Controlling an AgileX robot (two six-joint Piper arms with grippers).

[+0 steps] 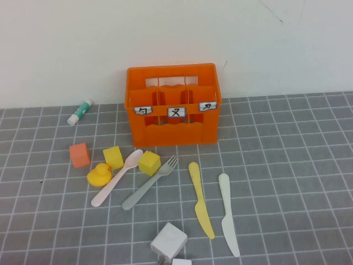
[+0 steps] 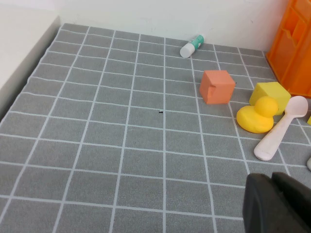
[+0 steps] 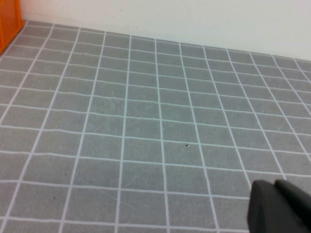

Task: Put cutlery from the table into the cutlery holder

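The orange cutlery holder [image 1: 172, 105] stands at the back of the grey gridded table [image 1: 287, 154]. In front of it lie the pale pink-white spoon [image 1: 117, 178], the grey-green fork [image 1: 150, 183], the pale yellow knife [image 1: 201, 200] and the white knife [image 1: 228, 214]. Neither arm shows in the high view. My left gripper [image 2: 272, 180] is shut and empty above the table, short of the spoon [image 2: 281, 135]. My right gripper [image 3: 274, 187] is shut and empty over bare table, with a corner of the holder [image 3: 9, 22] far off.
A glue stick [image 1: 80, 112] lies at the back left. An orange cube [image 1: 80, 155], two yellow cubes [image 1: 113, 157] [image 1: 149, 163] and a yellow duck [image 1: 99, 175] crowd the spoon and fork. A white block [image 1: 169, 241] sits at the front edge.
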